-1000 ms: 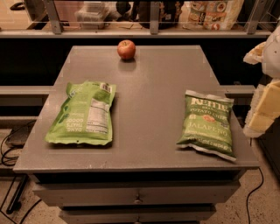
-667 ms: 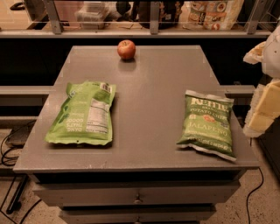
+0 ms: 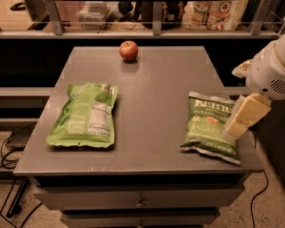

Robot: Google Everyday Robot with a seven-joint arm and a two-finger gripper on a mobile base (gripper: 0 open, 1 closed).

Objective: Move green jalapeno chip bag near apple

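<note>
The green jalapeno chip bag [image 3: 209, 125] lies flat on the right side of the grey table [image 3: 160, 80], its white "Kettle" lettering towards the back. The apple [image 3: 128, 50] is small, red and upright near the table's back edge, left of centre and far from the bag. My gripper [image 3: 246, 116] comes in from the right on a white arm [image 3: 269, 71]. It hangs just over the bag's right edge and hides part of it. It holds nothing that I can see.
A larger lime-green pouch [image 3: 86, 116] with a white nutrition label lies on the table's left side. A shelf with railing posts and packaged goods [image 3: 213, 13] runs behind the table. Drawers [image 3: 140, 202] sit under the tabletop. Cables lie on the floor at left.
My gripper has moved left from beside the table's right edge to over the right edge of the chip bag. The bag, pouch and apple have not moved.
</note>
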